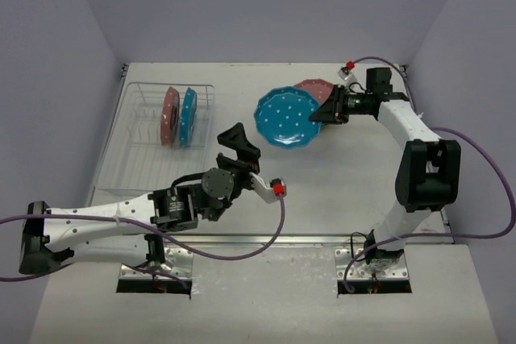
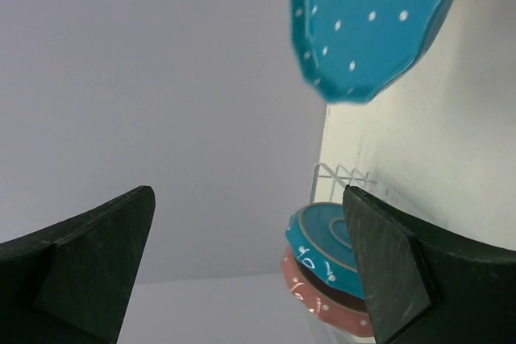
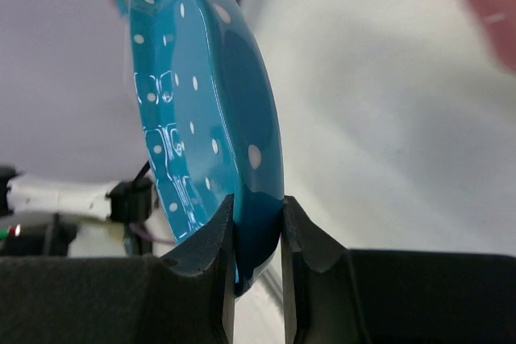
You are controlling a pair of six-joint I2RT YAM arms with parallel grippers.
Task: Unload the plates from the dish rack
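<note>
The wire dish rack (image 1: 137, 138) stands at the far left and holds a pink plate (image 1: 168, 116) and a blue plate (image 1: 188, 116) upright side by side; both also show in the left wrist view, the blue plate (image 2: 322, 239) over the pink one (image 2: 322, 300). My right gripper (image 1: 322, 110) is shut on the rim of a second blue dotted plate (image 1: 285, 117), held above the table; the wrist view shows its fingertips (image 3: 218, 235) pinching the plate (image 3: 201, 118). Another pink plate (image 1: 316, 89) lies behind it. My left gripper (image 1: 239, 147) is open and empty, right of the rack.
Grey walls enclose the white table (image 1: 322, 183) on three sides. A purple cable loops from the left wrist (image 1: 278, 191) over the table's near edge. The right arm's cable runs along the right side.
</note>
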